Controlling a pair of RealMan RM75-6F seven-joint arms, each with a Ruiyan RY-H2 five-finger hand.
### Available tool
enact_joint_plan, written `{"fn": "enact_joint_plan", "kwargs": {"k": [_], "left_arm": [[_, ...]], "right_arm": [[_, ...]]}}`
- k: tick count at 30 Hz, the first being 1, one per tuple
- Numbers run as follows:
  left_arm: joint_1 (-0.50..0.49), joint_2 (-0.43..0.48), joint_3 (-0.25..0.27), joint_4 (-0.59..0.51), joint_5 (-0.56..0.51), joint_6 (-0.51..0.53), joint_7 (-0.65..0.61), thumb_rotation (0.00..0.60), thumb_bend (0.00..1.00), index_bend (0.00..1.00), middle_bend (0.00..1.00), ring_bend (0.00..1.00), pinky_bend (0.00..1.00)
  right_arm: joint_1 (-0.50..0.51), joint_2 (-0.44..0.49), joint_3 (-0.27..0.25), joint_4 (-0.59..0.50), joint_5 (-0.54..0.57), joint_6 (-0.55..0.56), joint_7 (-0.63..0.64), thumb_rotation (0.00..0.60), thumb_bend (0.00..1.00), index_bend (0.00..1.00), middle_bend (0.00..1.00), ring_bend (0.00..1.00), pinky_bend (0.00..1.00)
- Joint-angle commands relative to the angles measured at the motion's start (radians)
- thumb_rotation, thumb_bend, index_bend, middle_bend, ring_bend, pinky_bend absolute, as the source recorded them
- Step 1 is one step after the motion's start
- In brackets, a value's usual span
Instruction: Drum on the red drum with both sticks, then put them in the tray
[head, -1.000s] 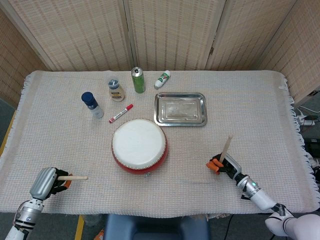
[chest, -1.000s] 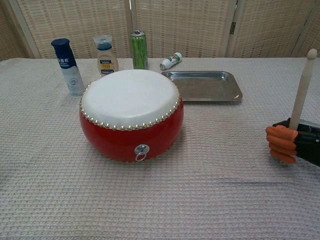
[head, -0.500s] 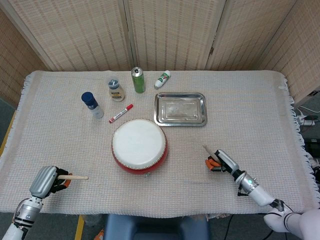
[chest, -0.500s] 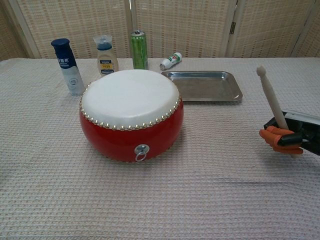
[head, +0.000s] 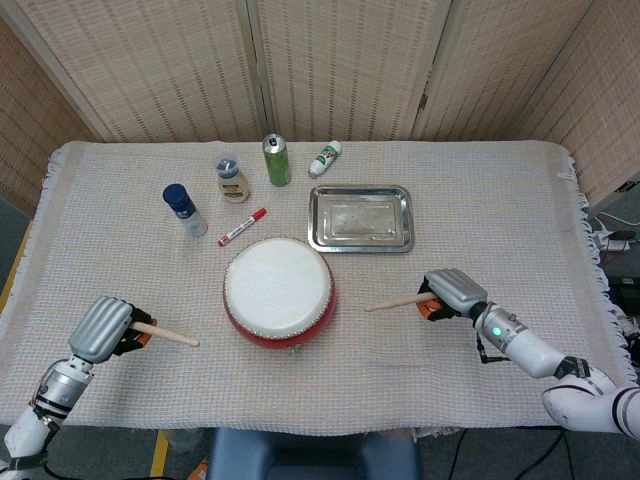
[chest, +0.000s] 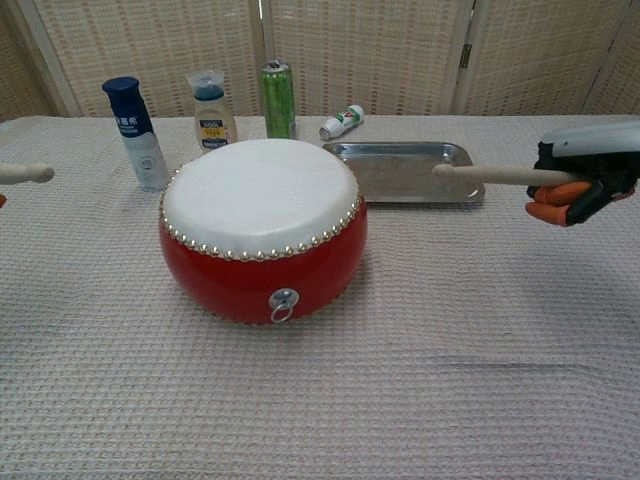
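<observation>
At the middle of the cloth-covered table sits the round red drum with a white skin, the shiny rectangular metal tray just behind it. The right hand grasps a pale wooden drumstick pointing toward the drum, short of it. The left hand clenches a second wooden stick, its tip also apart from the drum.

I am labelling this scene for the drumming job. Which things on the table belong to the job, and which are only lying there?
For the job:
- red drum
- left stick, held by the left hand
- right stick, held by the right hand
- metal tray

Just lying about:
- blue-capped bottle
- small bottle
- green can
- white tube
- red marker
</observation>
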Motion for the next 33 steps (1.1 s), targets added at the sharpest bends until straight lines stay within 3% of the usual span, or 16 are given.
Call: {"fn": "enact_joint_plan", "kwargs": {"k": [1, 5, 10, 14, 18, 21, 23, 28, 33], "left_arm": [[-0.068, 0.034, -0.045, -0.052, -0.036, -0.082, 0.077, 0.600, 0.55, 1.00, 1.00, 1.00, 1.00], [-0.119, 0.046, -0.077, -0.092, -0.083, -0.150, 0.160, 0.600, 0.55, 1.00, 1.00, 1.00, 1.00], [-0.157, 0.054, -0.106, -0.134, -0.151, -0.201, 0.247, 0.600, 0.55, 1.00, 1.00, 1.00, 1.00], [-0.180, 0.066, -0.129, -0.158, -0.210, -0.230, 0.296, 0.600, 0.55, 1.00, 1.00, 1.00, 1.00], [-0.204, 0.053, -0.148, -0.163, -0.288, -0.260, 0.358, 0.600, 0.55, 1.00, 1.00, 1.00, 1.00], [-0.223, 0.017, -0.156, -0.147, -0.352, -0.273, 0.430, 0.600, 0.55, 1.00, 1.00, 1.00, 1.00], [-0.233, -0.011, -0.156, -0.132, -0.387, -0.272, 0.486, 0.600, 0.55, 1.00, 1.00, 1.00, 1.00], [-0.251, -0.115, -0.147, -0.075, -0.473, -0.244, 0.629, 0.600, 0.55, 1.00, 1.00, 1.00, 1.00], [-0.268, -0.191, -0.124, -0.031, -0.531, -0.244, 0.733, 0.600, 0.55, 1.00, 1.00, 1.00, 1.00]], "right_arm": [[0.156, 0.075, 0.100, -0.109, 0.233, -0.148, -0.235, 0.600, 1.00, 1.00, 1.00, 1.00, 1.00], [0.251, 0.035, 0.117, -0.094, 0.380, -0.178, -0.359, 0.600, 1.00, 1.00, 1.00, 1.00, 1.00], [0.381, -0.059, 0.072, -0.020, 0.588, -0.210, -0.490, 0.600, 1.00, 1.00, 1.00, 1.00, 1.00], [0.473, -0.144, -0.006, 0.054, 0.727, -0.200, -0.604, 0.600, 1.00, 1.00, 1.00, 1.00, 1.00], [0.569, -0.222, -0.119, 0.113, 0.895, -0.163, -0.742, 0.600, 1.00, 1.00, 1.00, 1.00, 1.00], [0.619, -0.249, -0.165, 0.109, 1.000, -0.116, -0.811, 0.600, 1.00, 1.00, 1.00, 1.00, 1.00], [0.626, -0.240, -0.146, 0.080, 1.019, -0.080, -0.810, 0.600, 1.00, 1.00, 1.00, 1.00, 1.00], [0.569, -0.124, -0.018, -0.053, 0.928, -0.032, -0.692, 0.600, 1.00, 1.00, 1.00, 1.00, 1.00], [0.524, -0.046, 0.040, -0.115, 0.849, -0.027, -0.638, 0.600, 1.00, 1.00, 1.00, 1.00, 1.00]]}}
